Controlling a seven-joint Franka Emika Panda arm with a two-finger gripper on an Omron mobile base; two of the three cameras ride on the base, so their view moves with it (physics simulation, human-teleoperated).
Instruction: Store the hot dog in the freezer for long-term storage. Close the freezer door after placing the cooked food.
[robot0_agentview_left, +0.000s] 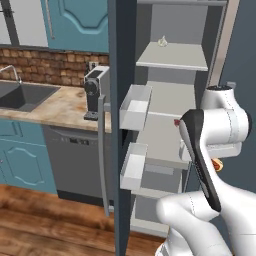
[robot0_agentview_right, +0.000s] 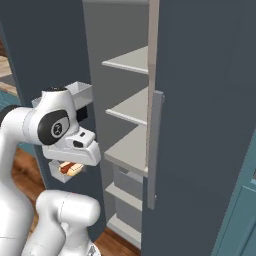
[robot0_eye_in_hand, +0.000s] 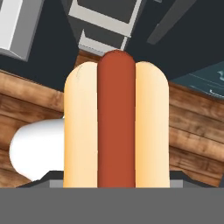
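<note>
Hot dog (robot0_eye_in_hand: 116, 122) clamped in end effector (robot0_agentview_right: 70, 170), freezer (robot0_agentview_left: 170, 100) open, garlic-like bulb (robot0_agentview_left: 162, 41) on upper shelf

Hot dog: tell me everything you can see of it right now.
The hot dog has a pale tan-orange bun split lengthwise with a smooth dark-red sausage down its middle. It sticks out of the hand, lengthwise along the hand view, with wood floor behind it. From the right base it shows tucked under the wrist, short of the freezer shelves. The fingers are visible on either side of it.
</note>
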